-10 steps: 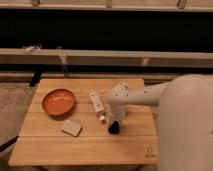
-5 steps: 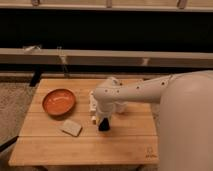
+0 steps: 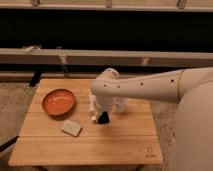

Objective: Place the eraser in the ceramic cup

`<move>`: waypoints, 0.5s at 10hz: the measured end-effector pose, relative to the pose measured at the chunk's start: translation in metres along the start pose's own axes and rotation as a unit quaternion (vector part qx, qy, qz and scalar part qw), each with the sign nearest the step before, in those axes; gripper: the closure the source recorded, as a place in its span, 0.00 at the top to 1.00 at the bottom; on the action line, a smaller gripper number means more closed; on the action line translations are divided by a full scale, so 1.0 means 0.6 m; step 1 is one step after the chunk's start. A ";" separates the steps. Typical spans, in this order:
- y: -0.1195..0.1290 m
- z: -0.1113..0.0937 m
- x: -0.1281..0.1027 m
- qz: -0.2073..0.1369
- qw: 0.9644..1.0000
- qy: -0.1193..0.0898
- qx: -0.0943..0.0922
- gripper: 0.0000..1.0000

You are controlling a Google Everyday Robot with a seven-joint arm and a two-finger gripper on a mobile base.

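Observation:
My gripper (image 3: 102, 116) hangs from the white arm that reaches in from the right, over the middle of the wooden table (image 3: 115, 145). A small black block, the eraser (image 3: 103, 119), sits at the gripper's tip, and the gripper is shut on it well above the tabletop. The white ceramic cup (image 3: 121, 106) stands right beside the gripper on its right, partly hidden by the arm. The long white stick (image 3: 93, 108) lies just left of the gripper.
A shallow orange bowl (image 3: 58, 101) stands at the table's left. A beige block (image 3: 71, 127) lies in front of it. A dark bench and rail run behind the table.
The arm has swung left and slightly toward the back, carrying the black block from the table's centre-right to beside the white stick and the cup.

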State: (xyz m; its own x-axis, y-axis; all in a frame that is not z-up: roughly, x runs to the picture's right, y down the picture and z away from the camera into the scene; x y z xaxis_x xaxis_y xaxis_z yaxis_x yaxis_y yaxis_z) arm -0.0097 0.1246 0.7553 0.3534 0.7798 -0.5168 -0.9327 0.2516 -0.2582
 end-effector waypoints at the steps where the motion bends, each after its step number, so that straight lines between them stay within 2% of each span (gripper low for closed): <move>1: -0.019 -0.017 -0.008 0.002 1.000 -0.014 0.007 0.00; 5: -0.075 -0.073 -0.033 0.006 0.998 -0.055 0.032 0.00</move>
State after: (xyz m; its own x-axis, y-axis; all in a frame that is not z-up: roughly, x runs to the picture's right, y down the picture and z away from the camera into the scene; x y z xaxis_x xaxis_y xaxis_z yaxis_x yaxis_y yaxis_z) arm 0.0286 0.0728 0.7414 0.3357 0.8405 -0.4252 -0.9406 0.2752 -0.1987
